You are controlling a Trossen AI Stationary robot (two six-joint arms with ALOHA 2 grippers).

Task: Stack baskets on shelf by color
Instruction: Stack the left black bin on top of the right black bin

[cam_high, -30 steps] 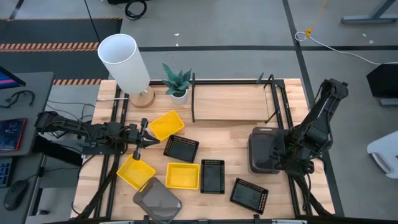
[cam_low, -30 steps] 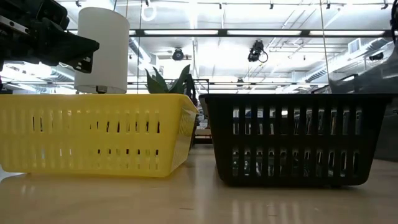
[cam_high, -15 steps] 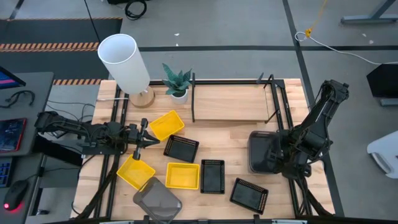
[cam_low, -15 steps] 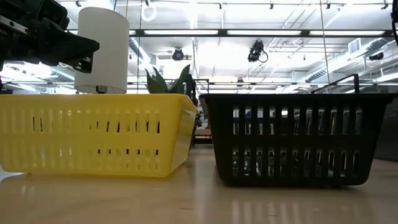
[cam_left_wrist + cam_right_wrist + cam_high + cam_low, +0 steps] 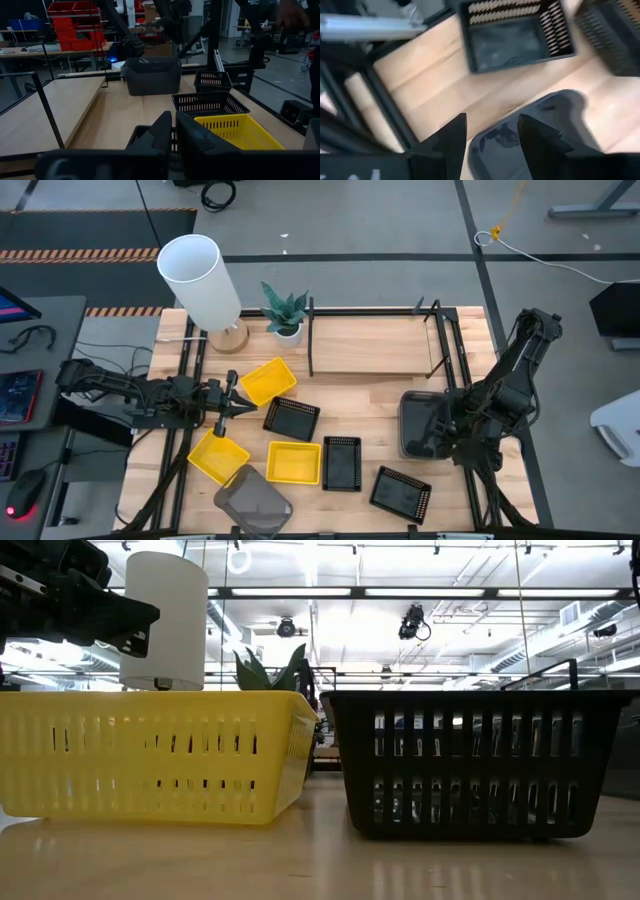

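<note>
Three yellow baskets (image 5: 268, 380) (image 5: 218, 455) (image 5: 294, 462) and three black ones (image 5: 291, 418) (image 5: 342, 463) (image 5: 401, 493) lie scattered on the table. One smoky-grey basket (image 5: 252, 502) sits at the near edge. Another grey basket (image 5: 422, 423) rests on its base in front of the shelf (image 5: 375, 345). My right gripper (image 5: 492, 145) is open. Its fingers stand on either side of that grey basket's rim (image 5: 520, 125), one over the inside and one outside. My left gripper (image 5: 235, 408) hovers shut between a yellow and a black basket.
A white lamp (image 5: 205, 280) and a small potted plant (image 5: 286, 312) stand at the far left, beside the shelf. The shelf's wood board lies bare between its black posts (image 5: 440, 340). Black rails run along both table sides.
My right gripper has opened and let go of the grey basket. The basket had been raised and tilted, and it has dropped flat onto the table. The gripper has drawn back slightly toward the near edge.
</note>
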